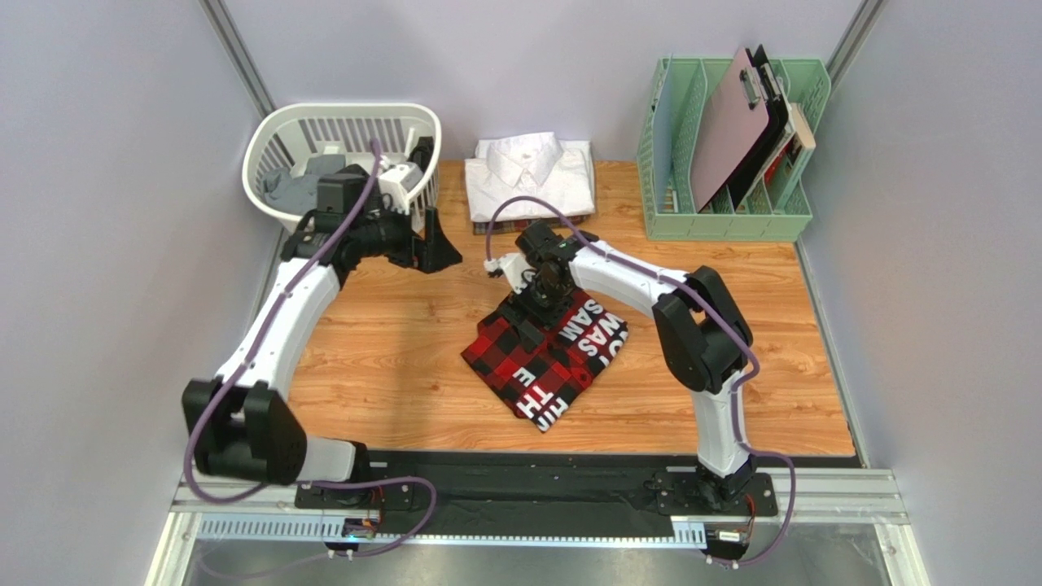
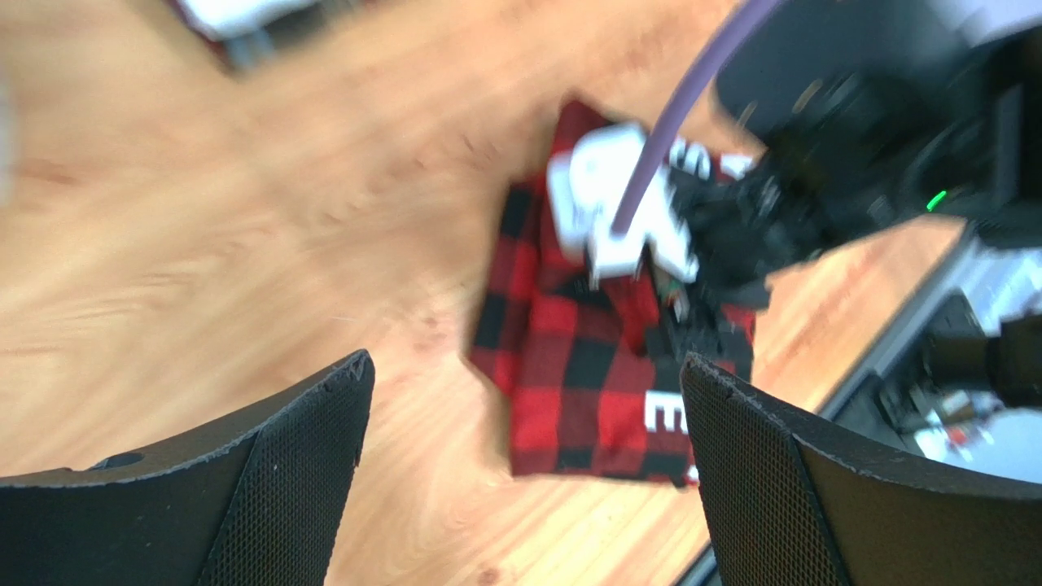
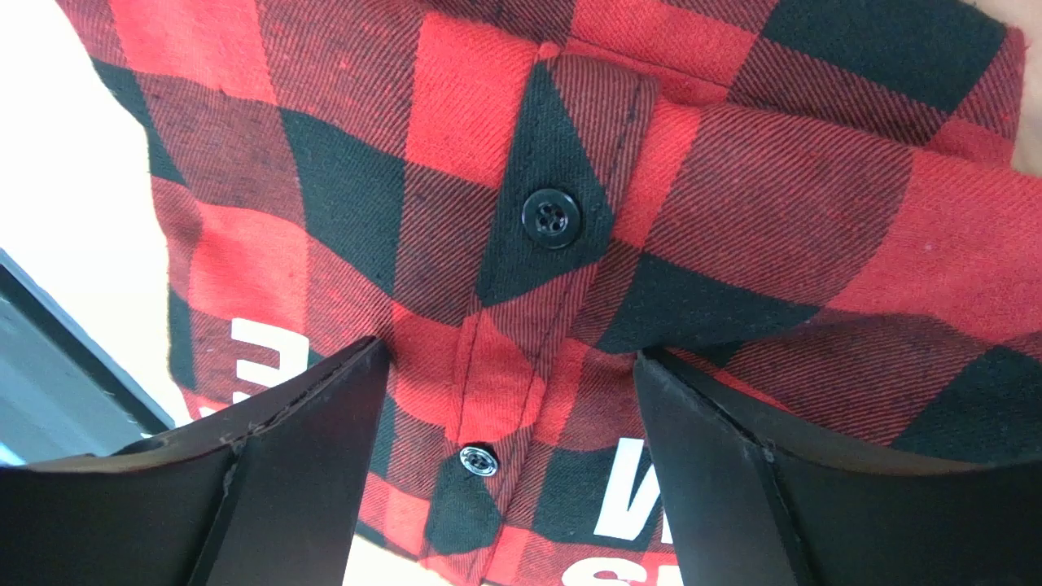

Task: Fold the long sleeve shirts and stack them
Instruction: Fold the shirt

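Right wrist view: right gripper [image 3: 508, 357] spread wide just above the folded red-and-black checked shirt [image 3: 758, 208], buttons [image 3: 552, 217] right under the gap, likely to pinch it toward the white shirt [image 1: 532, 173] farther ahead; left gripper [image 2: 526, 364] also spread, holding nothing, off to one side.

High rear overview; left wrist farther, oblique; right wrist close over shared red-and-black shirt [image 3: 734, 220].

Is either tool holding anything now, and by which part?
Neither. The left tool hangs open over the table; right tool is open above the button placket of the red-and-black flannel shirt.
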`<state>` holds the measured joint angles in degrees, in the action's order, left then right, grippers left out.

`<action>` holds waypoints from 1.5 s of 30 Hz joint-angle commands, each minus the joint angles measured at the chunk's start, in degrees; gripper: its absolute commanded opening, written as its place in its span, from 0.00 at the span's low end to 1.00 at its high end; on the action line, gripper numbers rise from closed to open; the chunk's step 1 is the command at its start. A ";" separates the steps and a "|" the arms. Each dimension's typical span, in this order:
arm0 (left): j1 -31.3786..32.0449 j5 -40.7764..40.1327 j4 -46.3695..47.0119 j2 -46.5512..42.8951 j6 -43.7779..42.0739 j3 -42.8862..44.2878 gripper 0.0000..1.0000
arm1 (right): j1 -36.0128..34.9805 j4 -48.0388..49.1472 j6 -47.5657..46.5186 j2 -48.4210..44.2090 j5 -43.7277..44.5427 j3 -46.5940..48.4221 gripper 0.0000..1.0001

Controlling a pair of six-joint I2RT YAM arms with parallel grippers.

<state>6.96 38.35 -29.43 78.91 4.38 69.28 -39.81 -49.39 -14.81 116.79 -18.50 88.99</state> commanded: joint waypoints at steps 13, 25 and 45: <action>0.60 9.80 -4.59 6.59 0.80 -13.63 0.97 | -5.89 -1.23 -12.53 -12.28 -5.57 -4.97 0.86; 1.82 14.56 -6.51 29.79 -9.56 -3.37 0.79 | 0.17 -2.83 -5.32 -12.65 -7.16 -14.01 0.84; 9.02 17.64 -5.99 42.20 -4.73 0.78 0.72 | 4.74 -2.03 -4.53 -4.56 -7.51 -11.30 0.82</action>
<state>13.30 60.93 -36.64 118.85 1.67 70.06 -35.38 -52.80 -19.27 110.00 -27.16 76.69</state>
